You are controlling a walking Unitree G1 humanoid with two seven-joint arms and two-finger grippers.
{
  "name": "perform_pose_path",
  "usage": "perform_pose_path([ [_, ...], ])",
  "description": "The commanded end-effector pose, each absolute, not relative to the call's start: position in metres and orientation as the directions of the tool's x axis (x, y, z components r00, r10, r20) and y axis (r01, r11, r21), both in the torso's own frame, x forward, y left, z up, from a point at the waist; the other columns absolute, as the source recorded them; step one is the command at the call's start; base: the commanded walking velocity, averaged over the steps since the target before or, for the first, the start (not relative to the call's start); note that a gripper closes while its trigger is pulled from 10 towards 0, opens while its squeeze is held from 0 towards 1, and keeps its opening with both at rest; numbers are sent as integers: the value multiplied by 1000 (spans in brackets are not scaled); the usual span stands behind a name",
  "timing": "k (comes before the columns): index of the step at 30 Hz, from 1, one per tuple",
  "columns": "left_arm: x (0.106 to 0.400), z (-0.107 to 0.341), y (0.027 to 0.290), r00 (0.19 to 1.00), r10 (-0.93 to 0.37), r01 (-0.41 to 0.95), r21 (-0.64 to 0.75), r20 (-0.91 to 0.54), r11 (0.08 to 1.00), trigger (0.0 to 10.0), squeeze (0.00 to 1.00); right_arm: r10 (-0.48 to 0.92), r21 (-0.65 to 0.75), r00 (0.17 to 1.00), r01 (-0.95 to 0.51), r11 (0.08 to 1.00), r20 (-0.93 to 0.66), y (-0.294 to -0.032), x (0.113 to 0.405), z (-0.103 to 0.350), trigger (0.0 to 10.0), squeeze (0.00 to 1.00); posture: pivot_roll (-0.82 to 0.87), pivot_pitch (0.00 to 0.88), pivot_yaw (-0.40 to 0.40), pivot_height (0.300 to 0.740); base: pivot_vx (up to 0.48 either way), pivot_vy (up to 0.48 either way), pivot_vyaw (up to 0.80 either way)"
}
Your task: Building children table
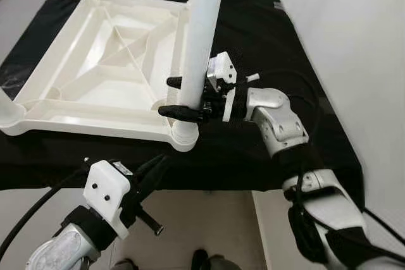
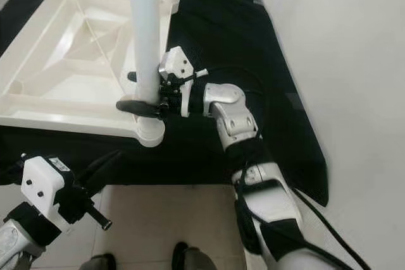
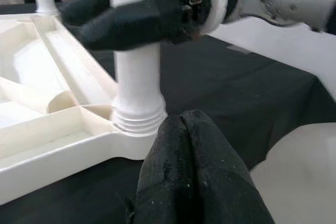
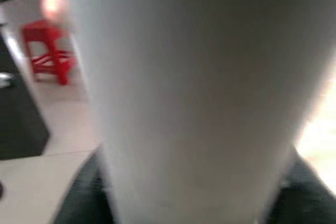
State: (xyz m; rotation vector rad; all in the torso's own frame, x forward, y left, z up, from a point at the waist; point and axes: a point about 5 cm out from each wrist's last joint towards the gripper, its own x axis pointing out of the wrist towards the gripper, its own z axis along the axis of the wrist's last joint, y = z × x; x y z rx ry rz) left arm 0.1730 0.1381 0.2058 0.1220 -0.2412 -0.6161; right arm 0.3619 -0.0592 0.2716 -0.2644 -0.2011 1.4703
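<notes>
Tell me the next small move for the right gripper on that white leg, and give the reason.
Probably keep twisting the white leg into its corner socket. The right gripper is clamped around the leg just above the socket, and thread ridges show at the leg's base, so it may not be fully seated.

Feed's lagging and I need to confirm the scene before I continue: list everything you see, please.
Tabletop: one, white, upside down on the cloth.
Legs: four in view, white, upright at corners; near one gripped.
Cloth: one, black, under the tabletop.
Stool: one, red, blurred in the right wrist view.
Floor: pale tiles.
Right gripper: shut around the near leg.
Left gripper: shut, empty, low before the near corner.
</notes>
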Motion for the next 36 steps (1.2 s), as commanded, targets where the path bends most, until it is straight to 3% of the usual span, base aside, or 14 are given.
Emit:
perform_pose_path([
  [1,169,205,135,785,-594,568,179,177,803,10000,0,997,-309,80,-948,72,-13,-61,363,277,0,0,210,265,-180,740,0,0,0],
  [6,169,205,134,786,-592,566,177,179,805,10000,0,999,-275,-18,-961,-26,-30,-61,365,280,0,0,198,261,-189,740,0,0,0],
  [13,168,205,132,784,-592,568,169,187,806,10000,0,998,-270,31,-963,16,-51,-73,367,270,0,0,172,265,-190,740,0,0,0],
  [14,169,205,132,784,-591,567,166,190,806,10000,0,993,-261,117,-960,104,-33,-77,369,266,0,0,151,265,-203,740,0,0,0],
  [16,168,205,132,786,-587,564,163,193,809,10000,0,886,-173,462,-870,461,38,-81,375,243,0,0,147,269,-207,740,0,0,0],
  [17,169,205,134,787,-585,562,164,194,811,10000,0,745,-137,665,-735,664,49,-84,376,229,0,0,141,271,-197,740,0,0,0],
  [18,169,206,136,790,-581,560,157,197,814,10000,0,644,-134,765,-639,758,-10,-82,359,199,0,0,132,284,-163,740,0,0,0],
  [19,169,206,137,791,-578,558,153,199,816,10000,0,584,-141,811,-583,800,-44,-81,345,183,0,0,132,284,-163,740,0,0,0],
  [22,170,204,137,790,-584,563,153,186,812,10000,0,558,-146,827,-561,815,-63,-71,319,160,0,0,131,273,-149,740,0,0,0],
  [30,170,204,139,797,-577,556,155,178,817,10000,0,665,-208,746,-655,727,-24,-56,336,179,0,0,149,271,-154,740,0,0,0],
  [31,170,204,143,807,-563,539,167,176,826,10000,0,663,-196,748,-653,731,-20,-55,342,183,10000,0,153,271,-153,740,0,0,0],
  [34,171,205,145,810,-559,534,171,177,828,10000,0,708,-167,706,-698,696,3,-51,344,192,10000,0,153,268,-147,740,0,0,0],
  [35,171,205,145,810,-559,534,171,178,828,10000,0,740,-153,672,-730,666,16,-49,345,198,10000,918,153,268,-147,740,0,0,0],
  [36,171,205,145,809,-559,535,171,178,828,10000,0,746,-147,665,-736,661,23,-47,342,202,10000,1000,153,268,-147,740,0,0,0],
])
